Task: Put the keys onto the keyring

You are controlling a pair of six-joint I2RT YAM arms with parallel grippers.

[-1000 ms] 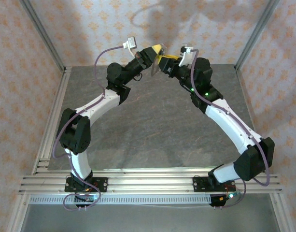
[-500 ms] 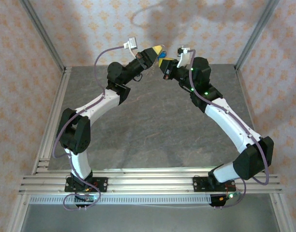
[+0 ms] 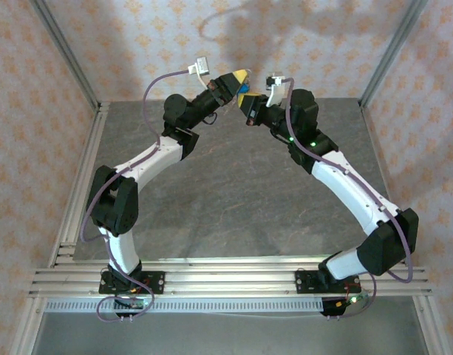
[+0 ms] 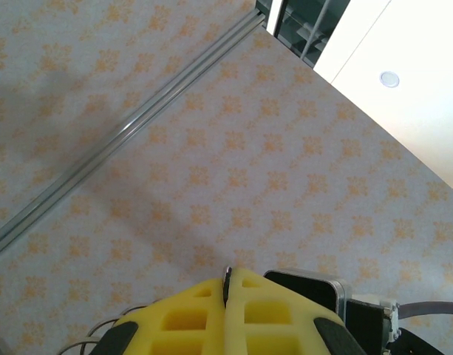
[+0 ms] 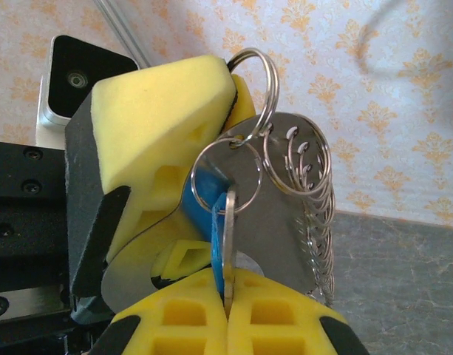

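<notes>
Top view, upper centre: both arms arch upward, wrists meeting tip to tip. The left gripper (image 3: 241, 76) is clenched on the keyring (image 5: 274, 80). The right gripper (image 5: 227, 279) pinches the blue key (image 5: 202, 191) just beneath it.

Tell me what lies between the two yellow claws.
In the right wrist view, between the left claw and the right claw lie the blue key, silver rings and a flat metal plate.
</notes>
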